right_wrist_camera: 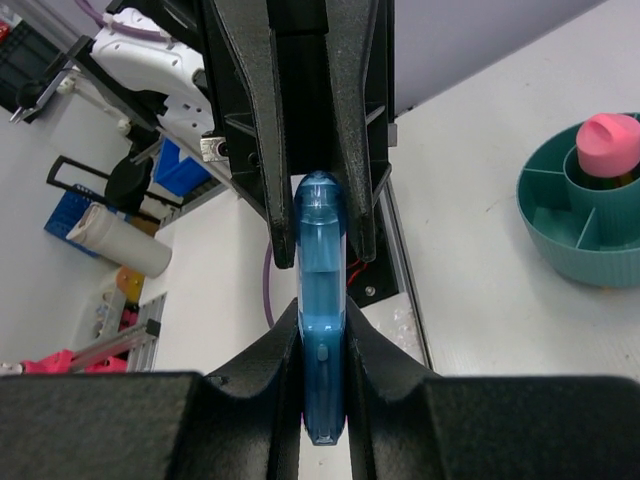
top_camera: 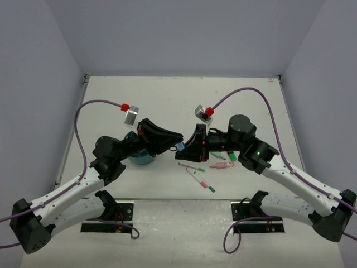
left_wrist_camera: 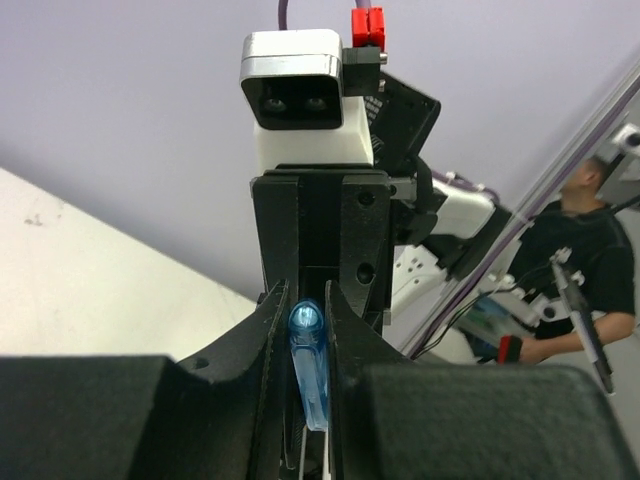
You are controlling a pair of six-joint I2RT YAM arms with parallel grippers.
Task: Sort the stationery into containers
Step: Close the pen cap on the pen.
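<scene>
Light-blue pen (right_wrist_camera: 322,290) hangs above the table (top_camera: 167,100), the left gripper (left_wrist_camera: 305,300) clamped on one end, the right gripper (right_wrist_camera: 323,335) on the other. Teal organizer (top_camera: 139,158) sits nearby under the left arm, a pink tube (right_wrist_camera: 610,145) in its centre cup.

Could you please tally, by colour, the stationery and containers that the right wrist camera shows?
Light-blue: 1 pen
Teal: 1 organizer
Pink: 1 pink-capped item, standing in the organizer
Total: 3
</scene>
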